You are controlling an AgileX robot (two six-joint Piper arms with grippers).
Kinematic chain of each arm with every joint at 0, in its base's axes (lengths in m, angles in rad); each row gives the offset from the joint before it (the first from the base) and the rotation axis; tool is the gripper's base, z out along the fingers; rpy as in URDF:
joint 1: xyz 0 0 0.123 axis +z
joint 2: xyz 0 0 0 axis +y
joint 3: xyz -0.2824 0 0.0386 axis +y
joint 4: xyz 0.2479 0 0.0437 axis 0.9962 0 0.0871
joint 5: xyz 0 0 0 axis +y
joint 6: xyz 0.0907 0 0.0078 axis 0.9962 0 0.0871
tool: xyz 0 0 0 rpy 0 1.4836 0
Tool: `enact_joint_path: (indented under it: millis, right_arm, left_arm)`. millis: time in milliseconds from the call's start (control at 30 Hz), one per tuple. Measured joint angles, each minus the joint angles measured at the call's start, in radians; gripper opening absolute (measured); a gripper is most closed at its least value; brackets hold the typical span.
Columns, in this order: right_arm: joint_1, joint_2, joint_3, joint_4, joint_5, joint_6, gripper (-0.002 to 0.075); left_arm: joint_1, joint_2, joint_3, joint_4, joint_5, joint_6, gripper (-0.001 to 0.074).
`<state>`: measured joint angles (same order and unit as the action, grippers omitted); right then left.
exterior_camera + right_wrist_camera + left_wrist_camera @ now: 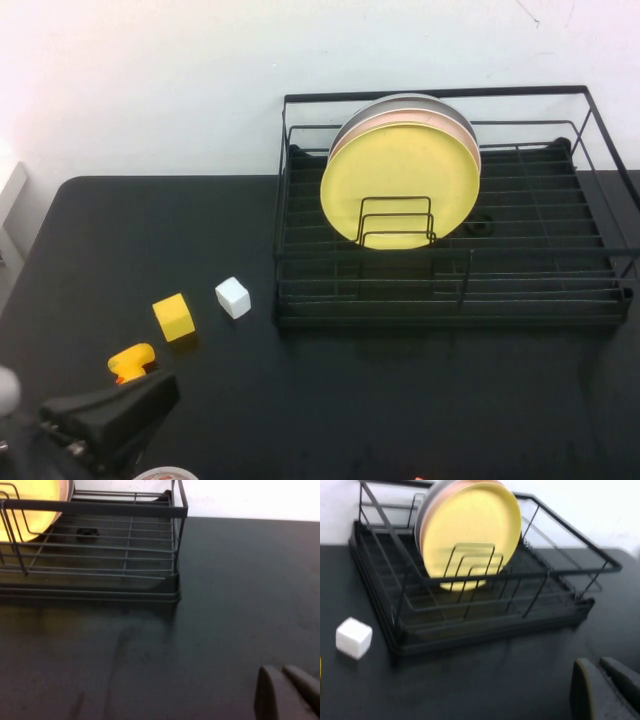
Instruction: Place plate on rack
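Pale-yellow round plate upright in black wire rack; both grippers' jaws clenched, empty.

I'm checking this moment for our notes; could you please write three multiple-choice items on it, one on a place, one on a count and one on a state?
1. Where is the yellow plate?
A. flat on the table
B. upright in the rack
C. held by a tool

2. How many plates stand in the rack?
A. one
B. three
C. five

3. How are the left tool and right tool?
A. both shut, holding nothing
B. both open
C. right shut on a cube

Answers: 1 B, it leans behind the wire loops. 2 B, pink and grey rims show behind it. 3 A, both hang over the table near the robot, fingers together.
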<state>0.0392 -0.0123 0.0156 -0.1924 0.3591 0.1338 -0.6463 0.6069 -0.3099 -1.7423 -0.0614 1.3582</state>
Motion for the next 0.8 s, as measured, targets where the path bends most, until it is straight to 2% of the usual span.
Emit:
enact_joint_path:
  millis: [233,433,567,667,733,800]
  right_arm:
    - [0.0,0.0,0.0,0.0,0.0,0.0,-0.0001]
    - [0.0,0.0,0.0,0.002,0.0,0.0,-0.0002]
    - [0.0,0.0,0.0,0.002,0.0,0.0,-0.0002]
    - [0.0,0.0,0.0,0.002,0.0,0.0,-0.0002]
    - [0.0,0.0,0.0,0.004,0.0,0.0,-0.0002]
    - [0.0,0.0,0.0,0.004,0.0,0.0,-0.0002]
  left_arm:
    - [0.0,-0.137,0.009,0.0,-0.025,0.006,-0.0002]
    - [0.0,-0.231,0.012,0.0,-0.111,0.045,-0.0002]
    - [0.03,-0.263,0.059,0.0,-0.14,0.014,-0.0002]
    - [0.102,-0.289,0.123,0.151,-0.132,-0.232,-0.0002]
    - [0.174,-0.313,0.158,0.351,-0.11,-0.467,-0.0002]
    - [0.254,-0.346,0.187,0.648,-0.05,-0.734,-0.0002]
